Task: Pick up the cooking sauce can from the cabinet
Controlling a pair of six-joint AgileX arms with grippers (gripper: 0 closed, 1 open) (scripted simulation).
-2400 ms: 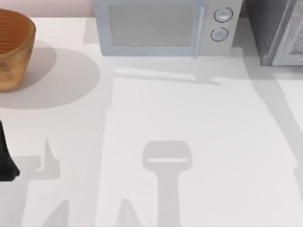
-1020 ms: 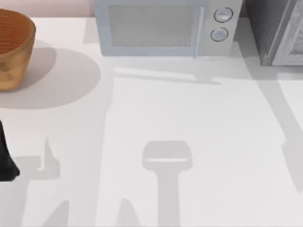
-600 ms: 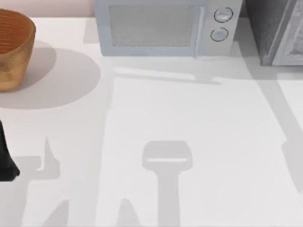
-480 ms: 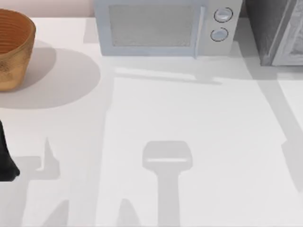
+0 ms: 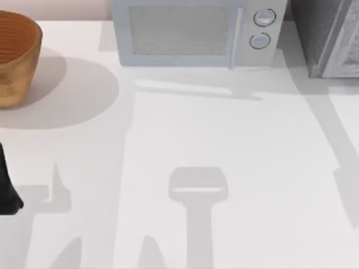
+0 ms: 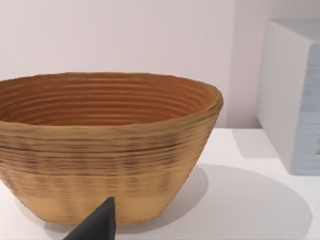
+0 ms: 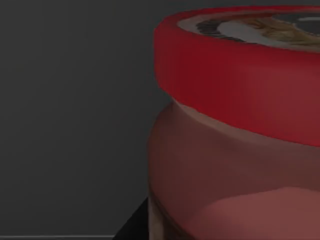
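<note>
At the table's left edge the left arm (image 5: 7, 190) sits parked, out of the way; whether its gripper (image 6: 97, 225) is open or closed cannot be told. Its wrist camera faces the basket (image 6: 105, 145), a ribbed, woven bowl flaring upward. Further right stands the boxy pale microwave (image 5: 190, 33), then the dark speckled cabinet (image 5: 325, 33). In the right wrist view, the can (image 7: 240, 135) looms very near against a dark wall, probably inside the cabinet, its smooth red lid above a rounded reddish body. The right gripper's grip cannot be judged.

Woven basket (image 6: 107, 150) on white table (image 6: 240, 210), beside microwave (image 6: 292, 95).
</note>
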